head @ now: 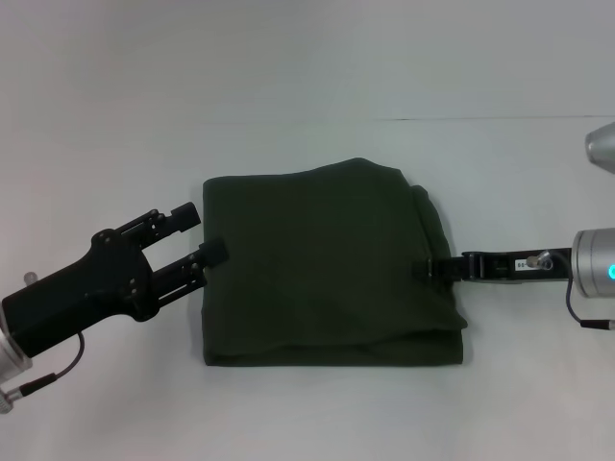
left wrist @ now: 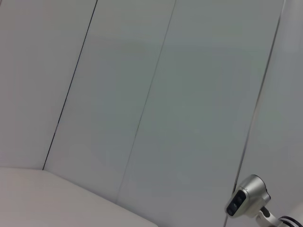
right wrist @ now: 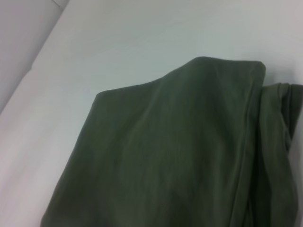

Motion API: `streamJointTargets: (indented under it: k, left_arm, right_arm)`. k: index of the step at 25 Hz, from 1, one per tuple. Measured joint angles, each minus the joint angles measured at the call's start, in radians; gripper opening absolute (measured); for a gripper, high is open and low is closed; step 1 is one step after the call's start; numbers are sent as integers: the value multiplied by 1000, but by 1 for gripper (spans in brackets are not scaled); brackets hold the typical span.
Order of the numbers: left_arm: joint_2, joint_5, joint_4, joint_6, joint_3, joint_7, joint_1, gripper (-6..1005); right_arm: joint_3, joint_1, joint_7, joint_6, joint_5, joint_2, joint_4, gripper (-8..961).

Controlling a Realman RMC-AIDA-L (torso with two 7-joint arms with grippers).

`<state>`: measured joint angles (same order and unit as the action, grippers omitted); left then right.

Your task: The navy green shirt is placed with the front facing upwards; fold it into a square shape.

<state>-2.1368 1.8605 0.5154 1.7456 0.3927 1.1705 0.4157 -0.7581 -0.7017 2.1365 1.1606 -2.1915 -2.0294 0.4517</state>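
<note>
shirt nearly square, final tidy-up.
my left gripper (head: 200, 233) sits jaws apart at the navy green shirt (head: 327, 264)'s left edge; right gripper (head: 423, 269) touches its right edge, jaws unclear; next i'd even the layers.

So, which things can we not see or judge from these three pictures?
- Shirt: the printed front and neck label are folded inside, hidden in the head view and right wrist view.
- Right gripper: seen edge-on at the shirt's side in the head view, so its grip is unclear.
- Left wrist view: shows wall, some table and a silver device, no shirt.
- Left gripper: open beside the shirt; contact unclear.
</note>
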Motion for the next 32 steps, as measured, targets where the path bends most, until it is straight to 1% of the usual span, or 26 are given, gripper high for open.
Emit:
streamJointTargets:
  k: [5,16,22,25,30,32]
  left_arm:
    - [0,0,0,0,0,0,0,689]
    - [-1,-3,0,-3,-1,0,-4,690]
    - [-3,-4,0,-3,-1,0,-6,690]
    - [-3,-4,0,-3,0,0,-6,690]
    - [-4,-2,0,-3,0,0,-6,690]
    - [-5,-2,0,-3,0,0,-6,690]
  right_arm:
    - [-2,1,-7,-7,0,-12,-1,701]
    - [-3,5,-12,-1,1,-12,4,629]
    - [-3,4,-32,9,0,-11,5,403]
    - [-3,4,-36,9,0,-11,2,162]
    - [-3,8,-38,10,0,-12,0,56]
    - [-1,12,-42,10,1,-13,0,56]
